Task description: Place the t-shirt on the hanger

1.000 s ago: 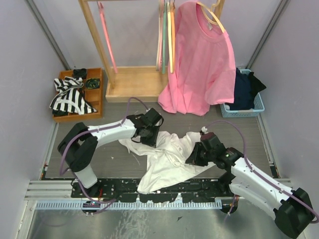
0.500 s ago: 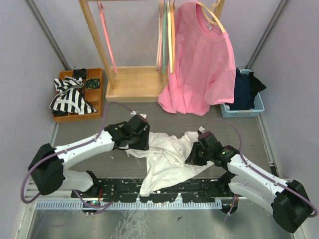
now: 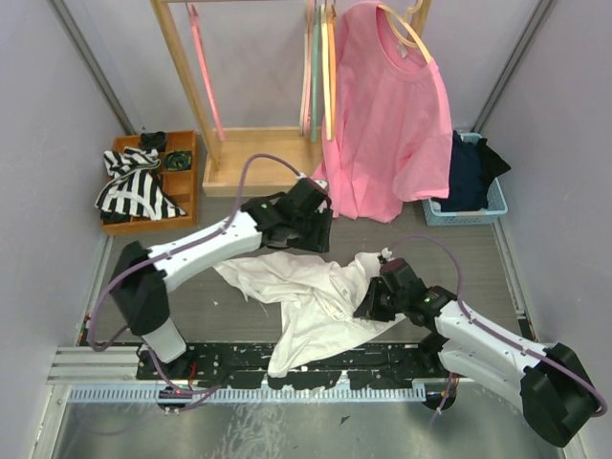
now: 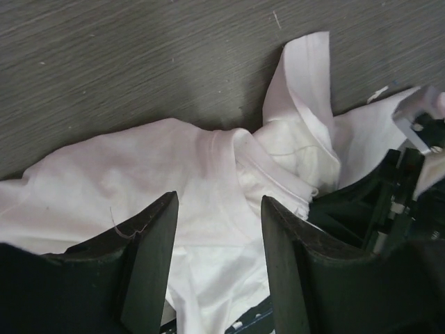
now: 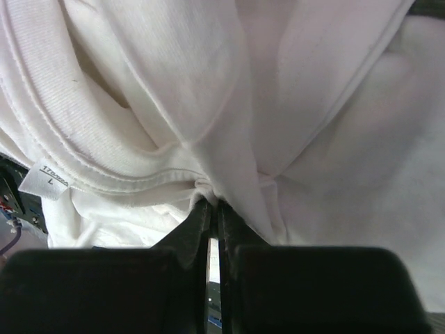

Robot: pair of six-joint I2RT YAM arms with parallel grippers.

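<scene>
The white t-shirt (image 3: 306, 296) lies crumpled on the grey table between the two arms. My right gripper (image 3: 368, 304) is at its right edge, shut on a pinched fold of the t-shirt (image 5: 278, 104) beside the collar with its size label; the right gripper (image 5: 212, 202) shows its jaws pressed together on the cloth. My left gripper (image 3: 308, 232) hovers open above the back of the t-shirt (image 4: 208, 181), and the left gripper (image 4: 219, 209) has nothing between its fingers. The orange hanger (image 3: 328, 86) hangs on the rack among other hangers.
A pink t-shirt (image 3: 392, 124) hangs on a cream hanger at the back right. The wooden rack base (image 3: 253, 158) stands behind the left gripper. A wooden tray (image 3: 186, 186) with striped cloth is at the back left, a blue basket (image 3: 497, 201) of dark clothes at the back right.
The left gripper has opened, let go of the t-shirt and swung up and back to the right. The shirt's left part now lies loosely crumpled. The right gripper stays shut.
</scene>
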